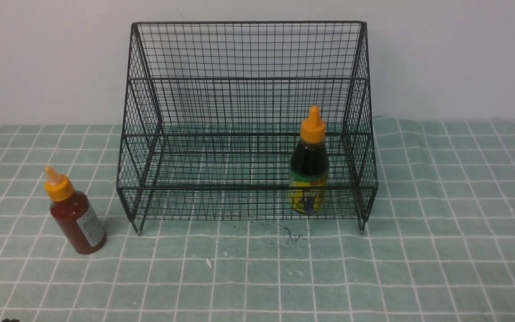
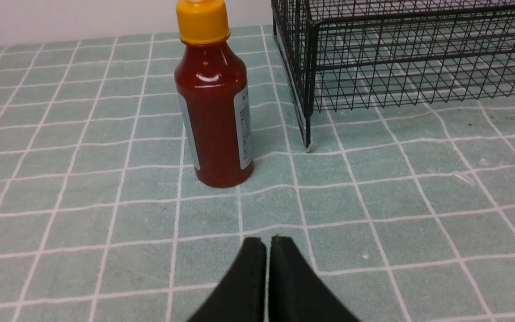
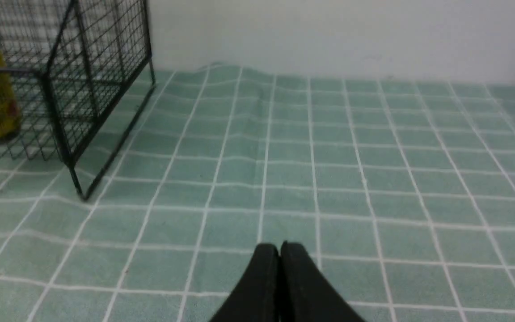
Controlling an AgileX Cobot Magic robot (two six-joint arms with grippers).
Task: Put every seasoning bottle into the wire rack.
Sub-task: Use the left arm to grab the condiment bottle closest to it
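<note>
Red-sauce btl (image 1: pixel 78 217), cap cut off in L wrist view, stands L of wire rack (image 1: pixel 248 188); dark-sauce btl (image 1: pixel 310 165) inside, partly behind mesh; L gripper (image 2: pixel 268 243) & R gripper (image 3: pixel 280 250) closed, bases cropped.

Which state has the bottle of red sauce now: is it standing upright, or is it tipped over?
Upright: the red sauce bottle stands on its base on the checked cloth, its orange cap on top.
</note>
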